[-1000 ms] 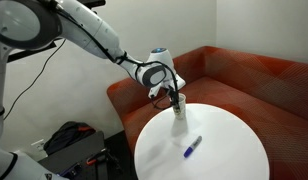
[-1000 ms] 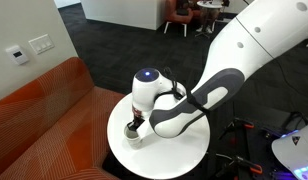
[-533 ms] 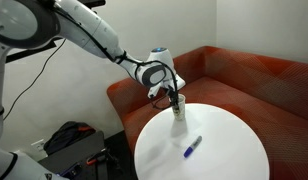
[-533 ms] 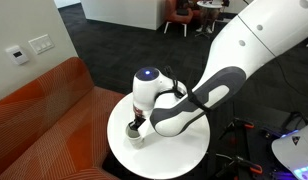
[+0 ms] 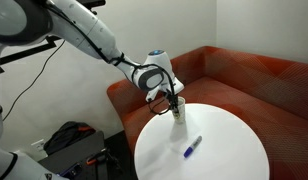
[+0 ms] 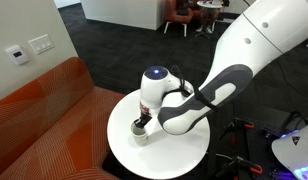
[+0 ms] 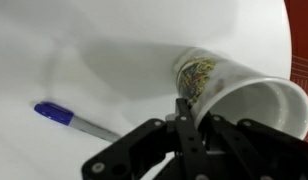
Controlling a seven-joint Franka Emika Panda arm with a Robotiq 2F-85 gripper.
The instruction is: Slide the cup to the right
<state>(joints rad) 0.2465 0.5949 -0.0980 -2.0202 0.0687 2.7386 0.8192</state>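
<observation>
The off-white paper cup (image 5: 179, 113) stands upright near the back edge of the round white table (image 5: 234, 150). It shows in both exterior views (image 6: 141, 137). My gripper (image 5: 175, 101) comes down onto its rim from above (image 6: 142, 124). In the wrist view the cup (image 7: 239, 95) lies just ahead, with a yellow-gold pattern on its side. My gripper (image 7: 206, 118) has one finger outside the cup wall and the other inside the mouth, closed on the rim.
A blue pen (image 5: 193, 147) lies on the table nearer the front; it also shows in the wrist view (image 7: 56, 114). An orange-red sofa (image 5: 254, 75) curves behind the table (image 6: 44, 110). A dark bag (image 5: 69, 140) sits on the floor.
The wrist and gripper have shifted a little sideways, and the cup has moved slightly with them across the table. The pen has not moved.
</observation>
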